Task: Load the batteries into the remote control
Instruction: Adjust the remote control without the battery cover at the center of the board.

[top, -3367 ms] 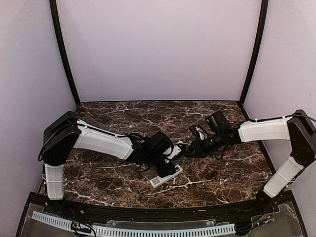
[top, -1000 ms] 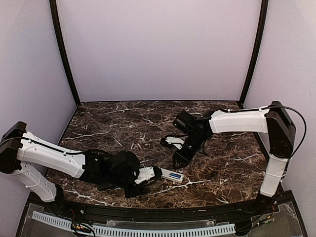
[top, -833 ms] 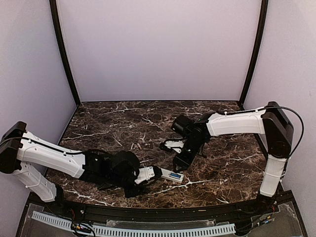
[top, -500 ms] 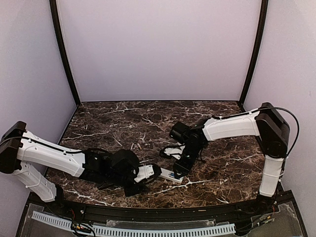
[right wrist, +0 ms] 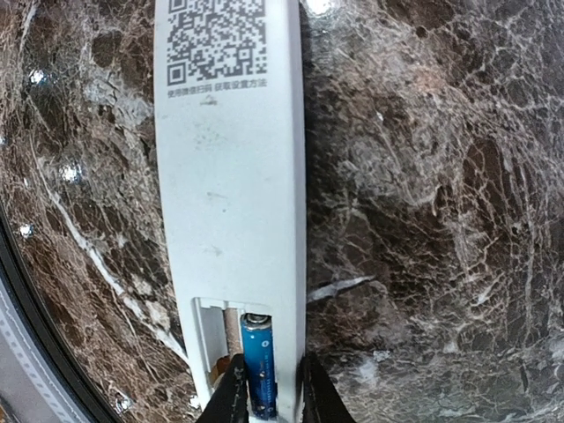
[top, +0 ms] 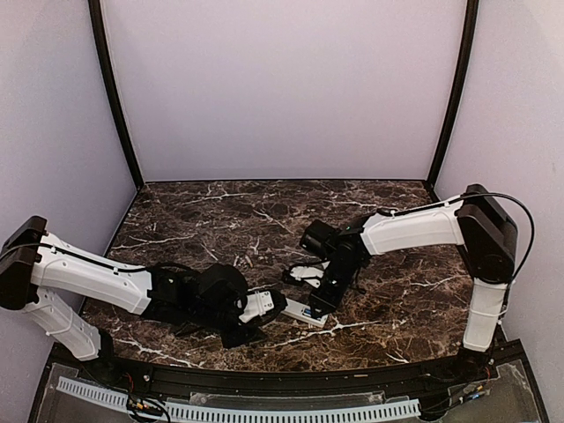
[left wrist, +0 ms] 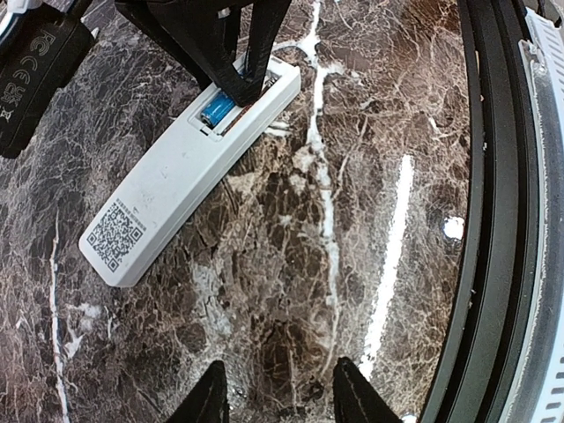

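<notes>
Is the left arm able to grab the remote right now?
Probably yes. The left gripper points its open fingers at the remote control, QR-code end nearest, with only bare table between. The right gripper is at the far end, by the blue battery.

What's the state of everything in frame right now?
remote control: face down on the table, QR label up, battery bay open.
blue battery: lying in one slot of the bay; no battery visible in the slot beside it.
right end effector: fingers close together on either side of the blue battery; grip unclear.
left end effector: open, empty, clear of the remote control.
</notes>
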{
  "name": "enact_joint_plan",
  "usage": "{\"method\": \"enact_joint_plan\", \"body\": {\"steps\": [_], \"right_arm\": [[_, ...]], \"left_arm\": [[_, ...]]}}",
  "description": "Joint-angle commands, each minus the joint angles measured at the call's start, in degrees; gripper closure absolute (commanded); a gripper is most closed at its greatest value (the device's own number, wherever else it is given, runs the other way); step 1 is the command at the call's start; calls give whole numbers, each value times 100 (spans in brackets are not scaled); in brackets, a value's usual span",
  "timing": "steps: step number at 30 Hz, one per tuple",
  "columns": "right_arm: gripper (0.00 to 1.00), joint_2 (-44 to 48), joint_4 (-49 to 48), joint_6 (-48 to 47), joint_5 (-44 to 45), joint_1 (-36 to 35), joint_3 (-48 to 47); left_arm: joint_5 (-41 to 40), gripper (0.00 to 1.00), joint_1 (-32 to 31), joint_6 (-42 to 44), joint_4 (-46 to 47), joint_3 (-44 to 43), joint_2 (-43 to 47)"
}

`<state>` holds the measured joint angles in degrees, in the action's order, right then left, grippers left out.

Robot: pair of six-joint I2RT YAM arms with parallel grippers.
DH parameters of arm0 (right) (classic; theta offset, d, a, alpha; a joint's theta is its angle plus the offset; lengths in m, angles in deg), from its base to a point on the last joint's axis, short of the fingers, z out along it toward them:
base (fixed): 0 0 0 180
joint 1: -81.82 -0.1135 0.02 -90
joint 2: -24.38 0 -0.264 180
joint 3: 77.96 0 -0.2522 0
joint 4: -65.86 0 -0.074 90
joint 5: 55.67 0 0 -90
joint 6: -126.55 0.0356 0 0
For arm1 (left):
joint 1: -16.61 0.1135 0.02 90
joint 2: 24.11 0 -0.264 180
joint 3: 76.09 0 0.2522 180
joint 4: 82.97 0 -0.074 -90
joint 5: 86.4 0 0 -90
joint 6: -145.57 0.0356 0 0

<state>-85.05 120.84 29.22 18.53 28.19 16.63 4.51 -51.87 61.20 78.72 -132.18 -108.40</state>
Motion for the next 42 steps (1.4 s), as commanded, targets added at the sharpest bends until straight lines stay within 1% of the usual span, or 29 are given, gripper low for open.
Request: {"method": "enact_joint_plan", "body": {"steps": [1,2,5,6,9,10,12,14,17,19,21,24,26,28,31,33,37,39,42], "right_arm": [[85,-44,-60,34,207,-78,125],[87,-36,-61,38,210,-78,126],[87,-28,-39,48,201,-80,102],[85,-26,-16,48,181,-86,81],[70,-1,53,48,95,-85,-6],[67,31,54,50,80,-86,-32],[64,102,82,48,65,-87,-108],[63,186,141,41,59,-76,-254],[61,342,237,1,41,-56,-497],[60,444,330,-41,31,5,-697],[60,566,406,-57,13,106,-889],[59,776,362,13,-72,371,-1124],[58,924,234,197,29,582,-1228],[57,945,109,558,319,809,-1334],[56,778,104,997,1044,1083,-1523],[57,591,27,1108,1290,1092,-1645],[57,90,-326,1592,1100,1048,-2107],[57,-255,-612,1833,1050,902,-2364],[57,-872,-956,2038,1135,548,-2836]], "left_arm": [[-28,60,37,53,-89,-26,117],[-29,60,37,53,-89,-23,126],[-29,60,44,45,-75,-9,167],[-29,60,45,44,-73,-1,176],[-34,60,72,22,-65,12,231],[-28,60,81,11,-72,24,252],[-153,60,145,-43,-73,49,352],[-194,60,262,-137,-79,87,515],[-178,58,528,-350,-16,187,921],[-165,55,734,-498,59,261,1225],[-192,48,981,-776,158,335,1536],[-321,42,1476,-1214,218,386,1990],[-515,37,1775,-1478,163,361,2168],[-696,33,2066,-1733,21,276,2235],[-784,28,2472,-2080,-280,28,2054],[-797,26,2721,-2272,-367,-116,1811],[-796,24,3116,-2610,-528,-437,1226],[-752,22,3306,-2805,-416,-481,1035],[-846,21,3402,-2942,-357,-500,888]]}}
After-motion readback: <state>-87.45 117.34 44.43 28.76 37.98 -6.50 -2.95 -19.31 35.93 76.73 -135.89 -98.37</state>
